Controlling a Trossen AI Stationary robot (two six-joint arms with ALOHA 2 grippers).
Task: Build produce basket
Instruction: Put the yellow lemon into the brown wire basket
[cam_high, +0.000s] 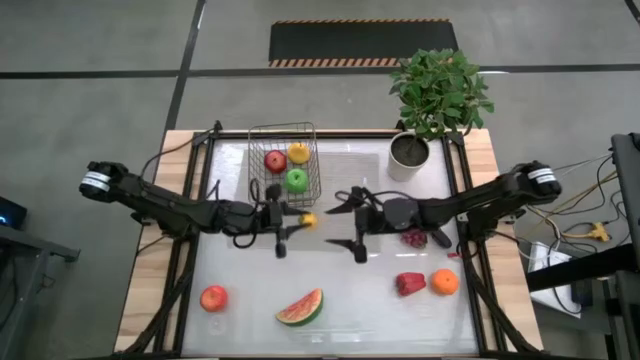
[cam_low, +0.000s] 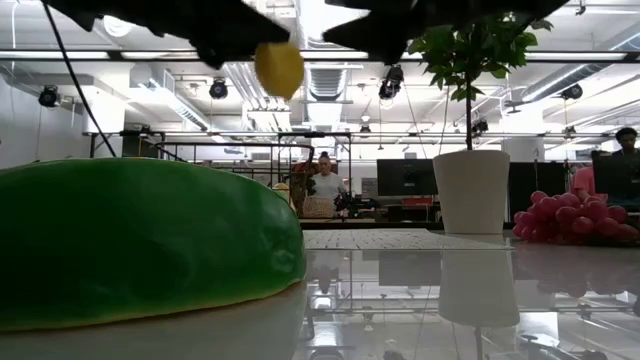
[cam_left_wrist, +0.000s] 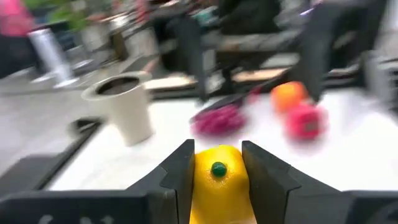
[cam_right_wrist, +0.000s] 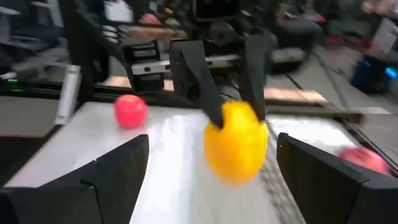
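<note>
Left fingers (cam_left_wrist: 217, 180) pinching yellow bell pepper mid-air, right fingers (cam_high: 347, 222) wide, facing it

Yellow bell pepper — aloft beside wire basket (cam_high: 284, 165) with three fruits

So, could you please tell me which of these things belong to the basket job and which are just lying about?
Job:
basket, holding red apple, yellow fruit, green apple
yellow bell pepper in left gripper
right gripper, open
peach, watermelon, pepper, orange, grapes

Lying about:
potted plant
</note>
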